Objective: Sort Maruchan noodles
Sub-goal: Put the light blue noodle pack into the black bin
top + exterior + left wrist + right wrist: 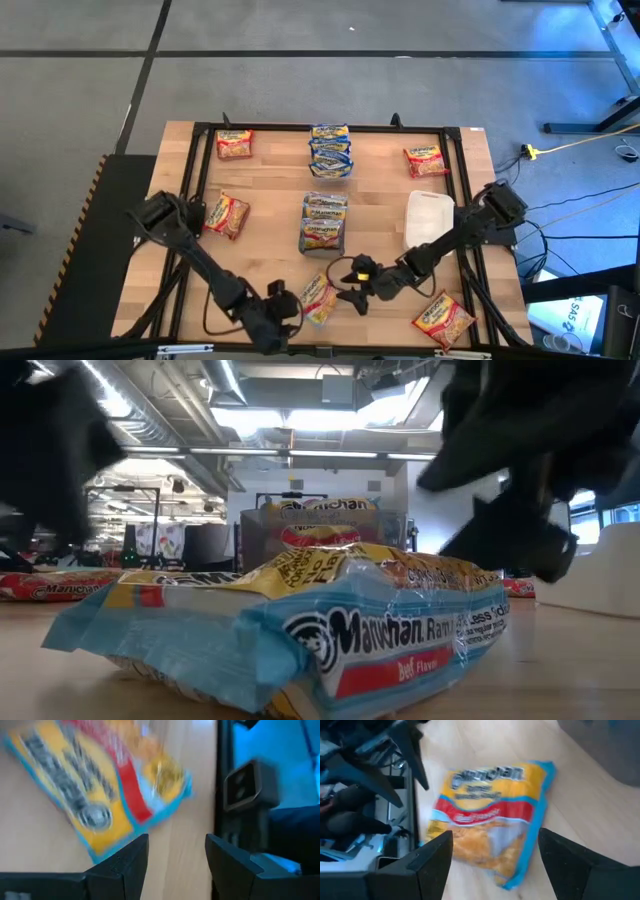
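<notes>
Maruchan noodles lie spread over the wooden table. One yellow packet with blue edges and a red stripe lies flat near the front edge, filling the low view. My left gripper stands open just left of it; in its wrist view the packet is ahead of the fingers and to one side. My right gripper stands open just right of it, and in the right wrist view the packet is straight ahead of the gap. Neither gripper visibly touches it.
Other packets lie at the far left, far right, left and front right. Blue-edged stacks stand at the far middle and centre. A white tub sits right. A black frame rims the table.
</notes>
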